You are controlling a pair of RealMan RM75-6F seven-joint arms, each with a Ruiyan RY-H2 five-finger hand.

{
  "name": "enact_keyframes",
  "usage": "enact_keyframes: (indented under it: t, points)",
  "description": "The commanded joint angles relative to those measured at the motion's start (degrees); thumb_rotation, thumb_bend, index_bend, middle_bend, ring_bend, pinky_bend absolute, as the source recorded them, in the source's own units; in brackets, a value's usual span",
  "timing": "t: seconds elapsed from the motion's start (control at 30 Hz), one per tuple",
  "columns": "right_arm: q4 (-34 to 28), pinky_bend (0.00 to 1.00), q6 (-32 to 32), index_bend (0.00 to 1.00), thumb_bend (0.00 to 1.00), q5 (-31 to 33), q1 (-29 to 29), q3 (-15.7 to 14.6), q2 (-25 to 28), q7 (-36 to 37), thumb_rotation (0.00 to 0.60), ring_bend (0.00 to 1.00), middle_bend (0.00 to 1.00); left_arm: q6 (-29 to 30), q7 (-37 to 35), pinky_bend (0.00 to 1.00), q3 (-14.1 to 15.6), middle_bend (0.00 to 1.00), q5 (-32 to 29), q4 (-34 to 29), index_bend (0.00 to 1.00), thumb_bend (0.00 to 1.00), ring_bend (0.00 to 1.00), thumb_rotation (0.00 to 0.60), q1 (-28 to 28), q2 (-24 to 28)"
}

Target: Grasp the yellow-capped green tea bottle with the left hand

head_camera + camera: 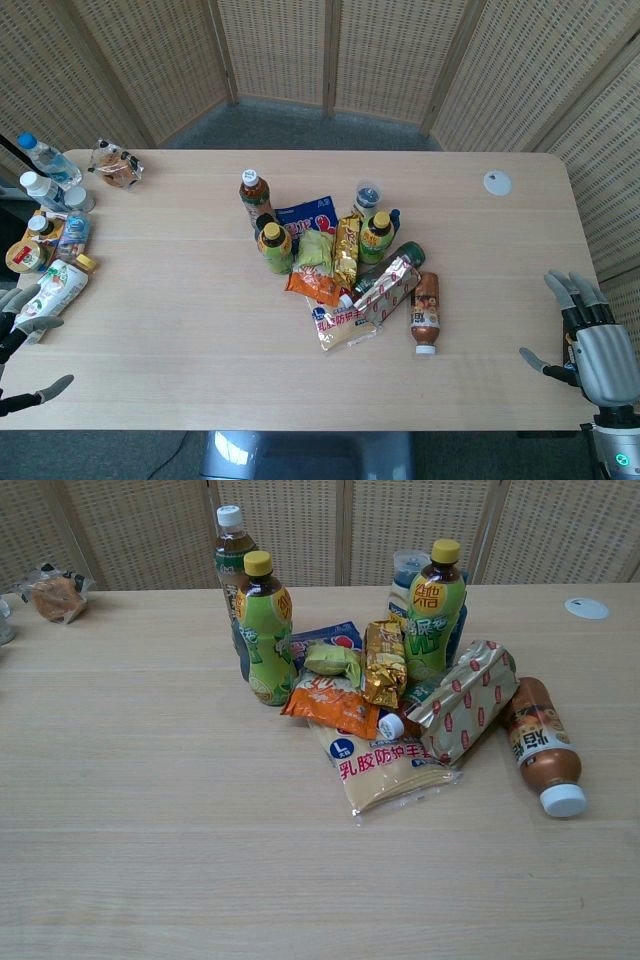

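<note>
I read 乳胶防护手 in red on the flat glove packet (385, 770), a blue circled L above it, other labels too blurred.

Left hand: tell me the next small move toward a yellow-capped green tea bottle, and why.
Probably reach the left hand forward and inward toward the nearer yellow-capped green tea bottle. The hand sits open at the table's left edge, far from the pile, holding nothing. That bottle stands upright on the pile's left side, its left flank unobstructed; a white-capped bottle stands just behind it.
</note>
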Motion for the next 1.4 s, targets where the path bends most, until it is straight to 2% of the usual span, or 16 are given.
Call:
enact_keyframes:
  t: [0.03, 0.3, 0.43, 0.53, 0.67, 0.8, 0.9, 1.13, 1.23, 1.4]
  points:
    - [0.0, 0.0, 0.0, 0.0, 0.0, -0.1, 0.0, -0.1, -0.1, -0.2, 0.6, 0.0, 0.0, -0.3, 0.0, 0.0, 0.0, 0.0, -0.1, 0.0, 0.33, 0.0, 0.0, 0.6, -0.1, 0.0]
    - [-0.1, 0.0, 0.1, 0.0, 0.0, 0.6, 0.0, 0.3, 0.1, 0.7, 0.6, 0.0, 0.0, -3.0, 0.6, 0.0, -0.3, 0.0, -1.3, 0.5, 0.32, 0.0, 0.0, 0.6, -1.4, -1.3]
    - [-0.1, 0.0, 0.1, 0.0, 0.0, 1.1, -0.1, 0.5, 0.4, 1.3, 0.6, 0.0, 0.0, -6.0, -2.3, 0.0, -1.1, 0.0, -2.4, 2.2, 0.24, 0.0, 0.0, 0.6, -3.7, -3.8]
    - [-0.2, 0.0, 0.0, 0.0, 0.0, 1.1, -0.1, 0.5, 0.5, 1.3, 0.6, 0.0, 0.0, -10.4, -5.1, 0.0, -2.1, 0.0, -4.9, 2.8, 0.2, 0.0, 0.0, 0.6, -6.4, -5.7]
    - [-0.4, 0.0, 0.1, 0.0, 0.0, 0.9, -0.1, 0.5, 0.6, 1.3, 0.6, 0.0, 0.0, -16.7, -7.4, 0.0, -5.1, 0.0, -9.1, 2.2, 0.12, 0.0, 0.0, 0.6, -11.3, -7.8]
    - [-0.5, 0.0, 0.3, 0.0, 0.0, 0.9, -0.1, 0.5, 0.8, 1.6, 0.6, 0.0, 0.0, -19.2, -7.7, 0.0, -8.4, 0.0, -12.4, 4.3, 0.0, 0.0, 0.0, 0.6, -14.9, -13.2]
    - [-0.6, 0.0, 0.4, 0.0, 0.0, 0.9, -0.2, 0.5, 0.9, 1.7, 0.6, 0.0, 0.0, -21.3, -9.4, 0.0, -10.5, 0.0, -15.4, 5.7, 0.0, 0.0, 0.0, 0.6, -17.3, -17.1]
    - [-0.6, 0.0, 0.2, 0.0, 0.0, 0.8, -0.2, 0.5, 0.9, 1.7, 0.6, 0.0, 0.0, -23.1, -8.1, 0.0, -15.0, 0.0, -19.1, 10.6, 0.0, 0.0, 0.0, 0.6, -22.5, -26.4]
    - [-0.6, 0.0, 0.2, 0.0, 0.0, 0.7, -0.1, 0.4, 0.9, 1.7, 0.6, 0.0, 0.0, -24.9, -5.4, 0.0, -16.4, 0.0, -21.3, 12.6, 0.0, 0.0, 0.0, 0.6, -25.0, -29.9]
    - [-0.8, 0.0, 0.5, 0.0, 0.0, 0.4, -0.2, 0.4, 0.9, 1.6, 0.6, 0.0, 0.0, -28.6, 0.6, 0.0, -19.1, 0.0, -28.3, 14.9, 0.0, 0.0, 0.0, 0.6, -29.1, -34.8]
